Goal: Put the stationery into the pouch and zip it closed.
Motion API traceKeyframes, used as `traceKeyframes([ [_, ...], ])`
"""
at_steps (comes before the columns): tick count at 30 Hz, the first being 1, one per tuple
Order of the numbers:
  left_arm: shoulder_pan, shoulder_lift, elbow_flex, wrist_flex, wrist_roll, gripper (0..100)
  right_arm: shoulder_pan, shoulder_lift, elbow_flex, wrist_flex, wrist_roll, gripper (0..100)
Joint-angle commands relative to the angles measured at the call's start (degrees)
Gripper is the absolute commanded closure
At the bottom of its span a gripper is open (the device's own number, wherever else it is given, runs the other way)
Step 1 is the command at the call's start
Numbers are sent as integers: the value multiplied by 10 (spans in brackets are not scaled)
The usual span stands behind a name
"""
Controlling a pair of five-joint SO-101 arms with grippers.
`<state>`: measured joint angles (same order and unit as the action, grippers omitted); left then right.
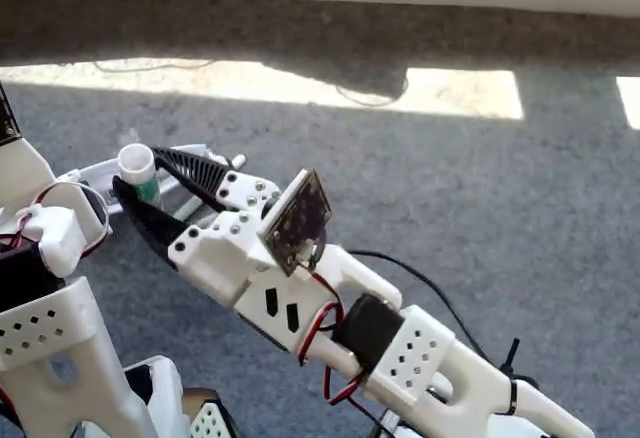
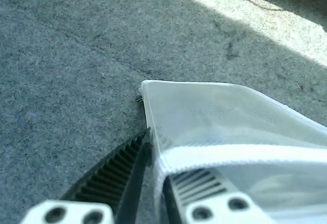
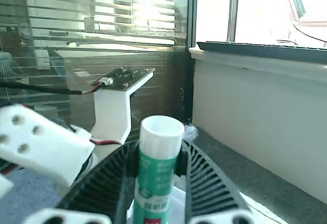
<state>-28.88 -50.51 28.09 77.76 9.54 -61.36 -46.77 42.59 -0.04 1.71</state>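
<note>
A glue stick [image 3: 155, 180] with a white cap and green body stands upright between the black fingers of my right gripper [image 3: 156, 150], which is shut on it. In the high view the right gripper [image 1: 136, 168] holds the glue stick [image 1: 147, 189] at the left, just over the translucent white mesh pouch [image 1: 92, 171]. My left gripper [image 2: 156, 152] is shut on the pouch [image 2: 219, 116], pinching its edge near one corner. One finger [image 2: 115, 170] is outside the pouch and the other shows through the mesh. The pouch's far corner is held above the grey carpet.
The grey carpet surface [image 1: 480, 188] stretches to the right, with a sunlit strip [image 1: 300, 83] and a thin cable [image 1: 370, 98] at the back. A black cable [image 1: 440, 298] trails beside the right arm. A pale wall [image 3: 265, 121] rises behind the right gripper.
</note>
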Motion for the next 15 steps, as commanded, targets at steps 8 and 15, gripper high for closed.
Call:
traceKeyframes([
  [8, 9, 2, -22, -3, -3, 993, -13, -3, 39, -198, 19, 994],
  [15, 8, 2, -22, -2, -3, 993, -9, 102, 42, -328, 19, 994],
])
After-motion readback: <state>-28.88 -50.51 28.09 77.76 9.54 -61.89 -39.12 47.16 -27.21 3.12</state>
